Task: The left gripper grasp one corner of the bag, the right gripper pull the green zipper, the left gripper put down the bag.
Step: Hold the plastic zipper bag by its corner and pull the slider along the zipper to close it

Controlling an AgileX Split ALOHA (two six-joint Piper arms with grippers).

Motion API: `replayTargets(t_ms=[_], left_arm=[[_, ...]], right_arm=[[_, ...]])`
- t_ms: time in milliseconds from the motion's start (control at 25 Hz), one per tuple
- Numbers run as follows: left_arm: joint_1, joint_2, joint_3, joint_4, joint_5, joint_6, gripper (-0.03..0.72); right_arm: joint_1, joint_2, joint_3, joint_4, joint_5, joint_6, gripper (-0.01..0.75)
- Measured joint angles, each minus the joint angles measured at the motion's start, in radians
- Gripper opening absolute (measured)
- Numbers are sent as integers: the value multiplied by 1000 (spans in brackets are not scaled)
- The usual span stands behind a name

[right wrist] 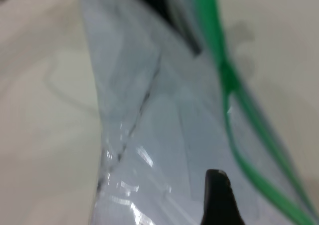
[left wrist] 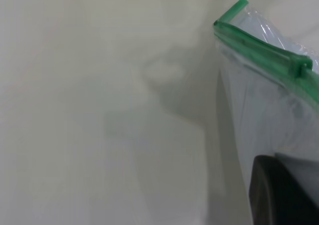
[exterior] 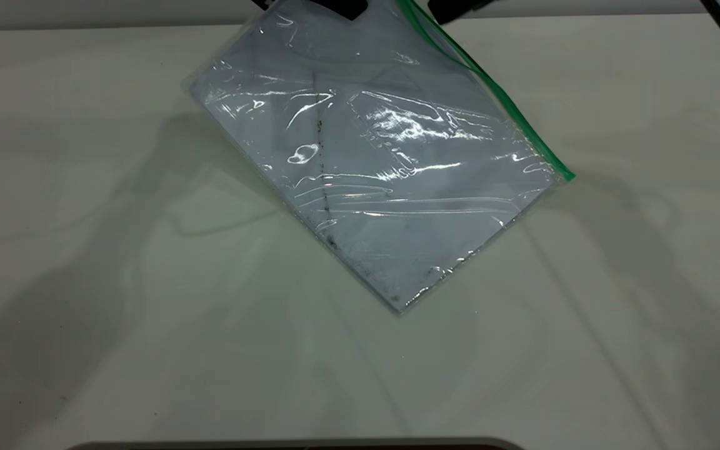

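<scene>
On the white bench [exterior: 85, 312], the clear glossy plastic bag [exterior: 372, 169] holding smudged white paper hangs tilted near the far edge, lowest corner nearest. The exterior view cuts both arms off there. The left wrist view shows the narrow green zipper [left wrist: 264, 48] with its slider beyond the left gripper's [left wrist: 284, 192] black jaws, which hold the bag. Whether the right gripper's [right wrist: 217, 195] jaws are wide or narrow, I cannot tell.

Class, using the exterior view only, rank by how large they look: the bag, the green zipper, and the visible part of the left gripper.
1. The bag.
2. The green zipper, a thin strip.
3. The left gripper, only a small piece showing at the frame's top.
</scene>
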Motion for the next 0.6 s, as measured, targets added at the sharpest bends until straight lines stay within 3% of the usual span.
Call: replayTargets(t_ms=[440, 600], left_arm=[[-88, 0, 0, 12, -9, 0, 53], [-89, 0, 0, 11, -9, 0, 53]], right_arm=[[33, 0, 0, 85, -13, -89, 515], [33, 0, 0, 86, -2, -90, 420]])
